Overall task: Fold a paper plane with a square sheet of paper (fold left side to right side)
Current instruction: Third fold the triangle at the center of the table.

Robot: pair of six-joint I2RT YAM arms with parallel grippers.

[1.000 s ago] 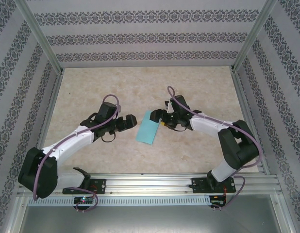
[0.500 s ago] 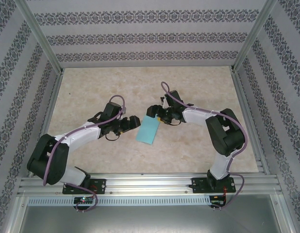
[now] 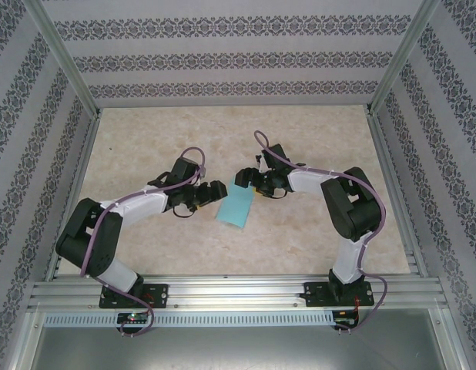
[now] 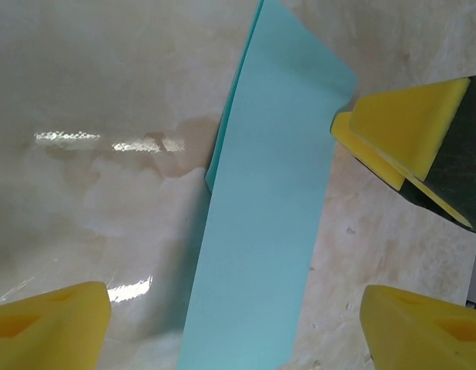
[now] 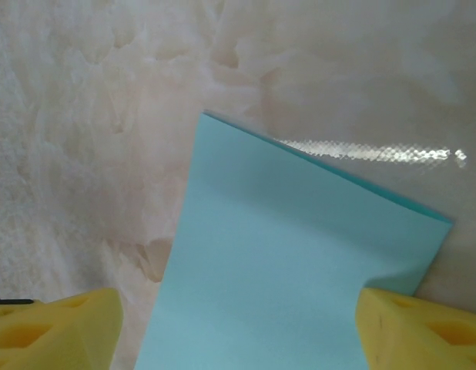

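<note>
Between the two hands, the folded turquoise square sheet of paper [image 3: 236,206] lies flat on the table [image 3: 145,139], its far end under the right hand [image 3: 243,179] and its near-left edge just beside the left hand [image 3: 215,191]. Both hands stand wide, gripping nothing. Since a second ago, the right hand has come down over the paper's far corner, and the left hand has edged closer to it.

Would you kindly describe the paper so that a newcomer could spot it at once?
On the beige marbled table, look midway between the left gripper and the right gripper. There lies the paper, a narrow folded strip. It is the sole turquoise thing there.
</note>
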